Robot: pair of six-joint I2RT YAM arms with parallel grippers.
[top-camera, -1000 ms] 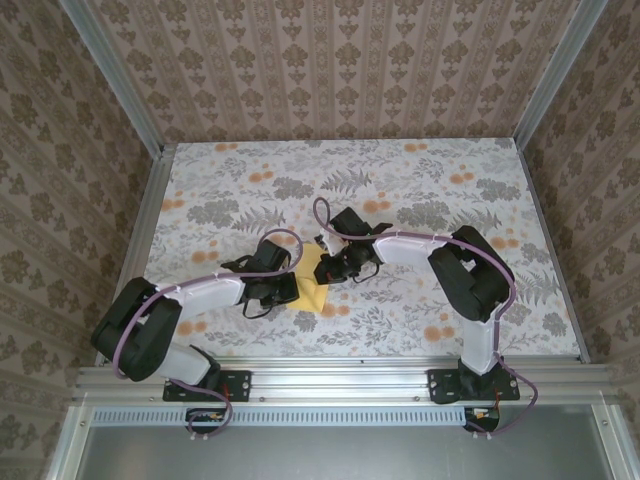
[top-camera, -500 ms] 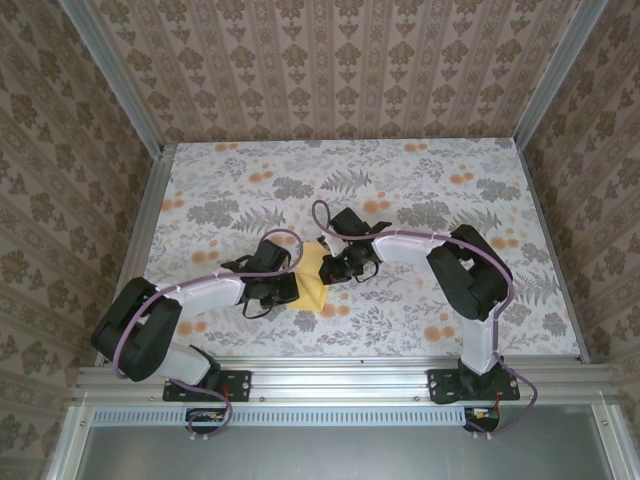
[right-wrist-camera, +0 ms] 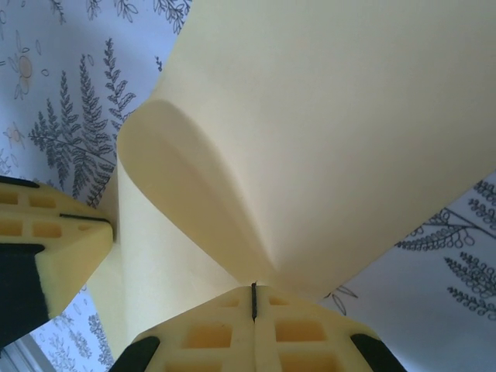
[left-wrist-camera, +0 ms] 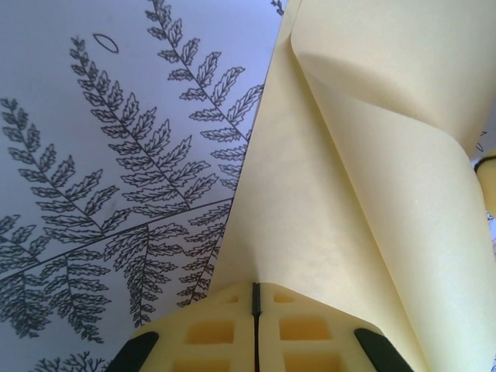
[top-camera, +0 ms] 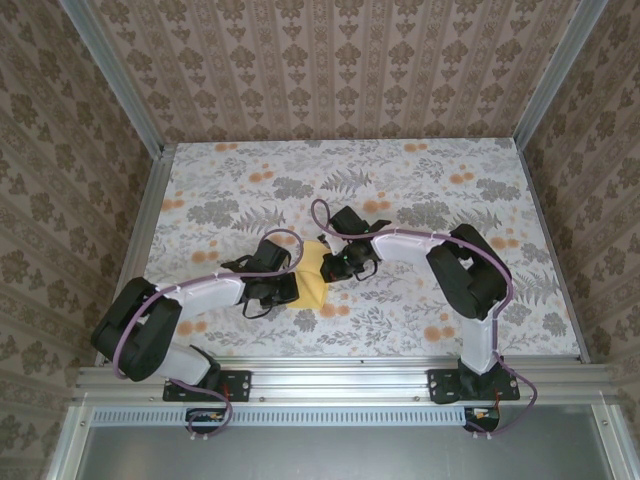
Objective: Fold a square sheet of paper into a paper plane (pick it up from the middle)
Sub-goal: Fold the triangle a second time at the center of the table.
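Observation:
The square sheet of paper [top-camera: 313, 284] is pale yellow and lies between the two arms at the table's middle, curled over on itself. In the left wrist view the paper [left-wrist-camera: 325, 209] rises from my left gripper [left-wrist-camera: 256, 288], whose jaws are pressed together on its edge, and rolls over at the upper right. My right gripper [right-wrist-camera: 253, 288] is likewise shut on the paper [right-wrist-camera: 333, 132], which bends back in a loose loop toward the left gripper's yellow finger [right-wrist-camera: 58, 252]. From above, the left gripper [top-camera: 290, 290] and the right gripper [top-camera: 331, 267] sit close together on opposite sides of the sheet.
The table [top-camera: 420, 170] carries a grey fern and orange flower print. Aluminium rails [top-camera: 150, 200] and patterned walls enclose it on three sides. Both arms reach inward from the near edge, their elbows out to the sides.
The right gripper has shifted slightly right, away from the left gripper, with its edge of the paper. The left arm has stayed put.

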